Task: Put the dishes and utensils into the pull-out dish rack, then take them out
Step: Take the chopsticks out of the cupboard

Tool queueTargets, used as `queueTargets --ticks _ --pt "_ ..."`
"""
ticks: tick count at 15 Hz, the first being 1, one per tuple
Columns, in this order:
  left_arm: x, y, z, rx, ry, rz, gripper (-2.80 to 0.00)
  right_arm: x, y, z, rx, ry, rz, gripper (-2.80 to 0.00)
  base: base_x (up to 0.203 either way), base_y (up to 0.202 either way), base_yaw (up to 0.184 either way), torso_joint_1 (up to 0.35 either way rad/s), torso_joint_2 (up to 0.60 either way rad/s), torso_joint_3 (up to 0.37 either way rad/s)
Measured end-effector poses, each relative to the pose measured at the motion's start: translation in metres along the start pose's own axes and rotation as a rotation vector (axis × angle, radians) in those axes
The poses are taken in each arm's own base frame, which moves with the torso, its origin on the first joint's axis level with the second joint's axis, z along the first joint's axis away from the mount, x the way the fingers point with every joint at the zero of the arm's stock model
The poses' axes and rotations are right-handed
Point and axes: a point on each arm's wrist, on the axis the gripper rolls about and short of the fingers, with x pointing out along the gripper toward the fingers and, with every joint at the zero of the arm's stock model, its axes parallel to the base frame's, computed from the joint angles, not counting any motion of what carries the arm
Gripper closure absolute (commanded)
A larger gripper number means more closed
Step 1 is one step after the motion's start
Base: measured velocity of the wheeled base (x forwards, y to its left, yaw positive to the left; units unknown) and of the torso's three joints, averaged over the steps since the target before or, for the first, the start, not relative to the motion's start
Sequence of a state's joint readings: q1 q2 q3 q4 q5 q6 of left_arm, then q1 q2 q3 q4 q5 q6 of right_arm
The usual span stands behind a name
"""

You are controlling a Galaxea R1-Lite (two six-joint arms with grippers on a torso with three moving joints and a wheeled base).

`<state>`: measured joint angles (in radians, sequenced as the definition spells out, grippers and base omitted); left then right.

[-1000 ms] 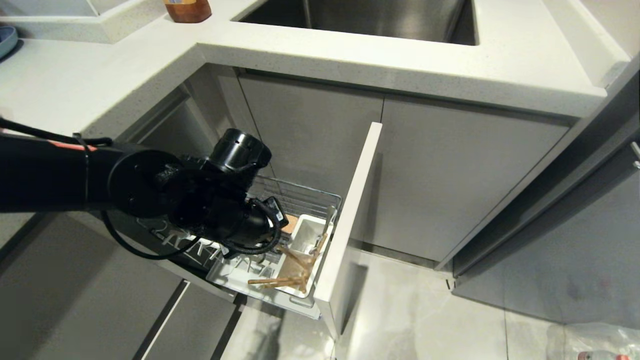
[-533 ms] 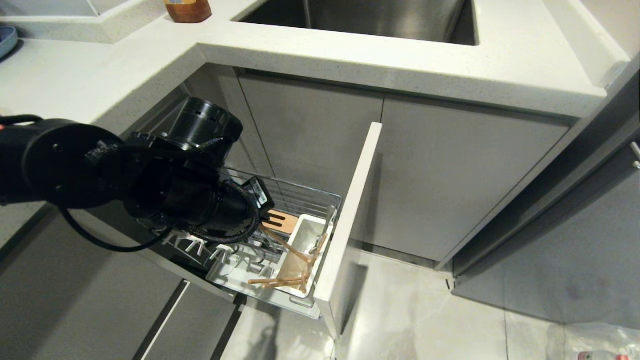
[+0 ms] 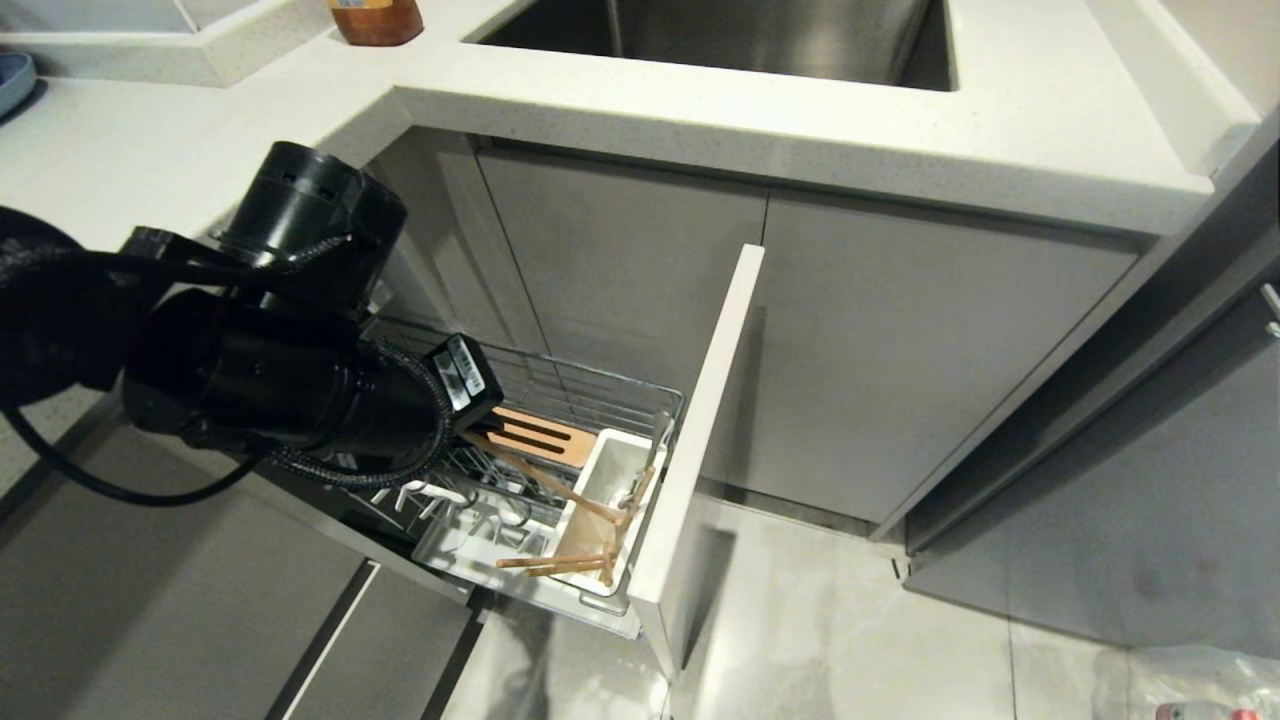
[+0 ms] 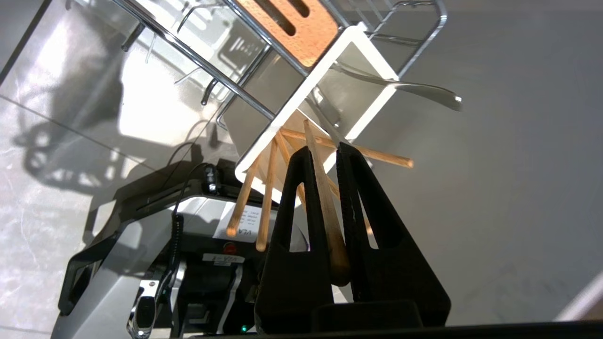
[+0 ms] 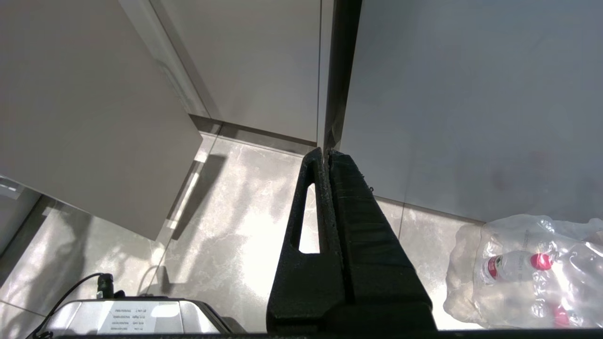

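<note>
The pull-out dish rack [image 3: 600,385] stands drawn out under the counter, behind its pale front panel [image 3: 700,430]. Its white caddy [image 3: 610,470] holds several wooden chopsticks [image 4: 264,197] and a grey spoon [image 4: 414,89] that leans over the rim. My left gripper [image 4: 324,149] is shut on one chopstick [image 4: 325,207], up and to the left of the caddy. The stick's far end reaches the caddy's mouth. On the far-left counter an edge of the pale blue bowl [image 3: 15,80] shows. My right gripper [image 5: 326,150] hangs shut and empty over the floor.
The copper-brown slotted strip [image 3: 535,432] and white drip tray [image 3: 470,545] lie inside the rack. The sink [image 3: 750,40] and a brown jar [image 3: 375,20] sit on the counter above. On the floor to the right lies a plastic bag of bottles [image 5: 527,268].
My left arm has drawn up and to the left, away from the caddy, taking the gripped chopstick with it. More of the slotted strip has come into view.
</note>
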<state>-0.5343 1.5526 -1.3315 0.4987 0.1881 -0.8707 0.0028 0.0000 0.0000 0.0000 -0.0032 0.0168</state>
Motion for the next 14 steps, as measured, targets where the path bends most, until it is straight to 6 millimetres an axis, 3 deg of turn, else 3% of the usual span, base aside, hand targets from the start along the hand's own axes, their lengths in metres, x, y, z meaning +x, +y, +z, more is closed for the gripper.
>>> queueTargets --ticks 14 --pt "-0.084 0.017 0.011 0.045 -0.202 -0.076 0.00 0.000 0.000 0.000 0.000 0.000 0.000 0.00 0.000 0.000 0.000 0.000 0.00 0.000"
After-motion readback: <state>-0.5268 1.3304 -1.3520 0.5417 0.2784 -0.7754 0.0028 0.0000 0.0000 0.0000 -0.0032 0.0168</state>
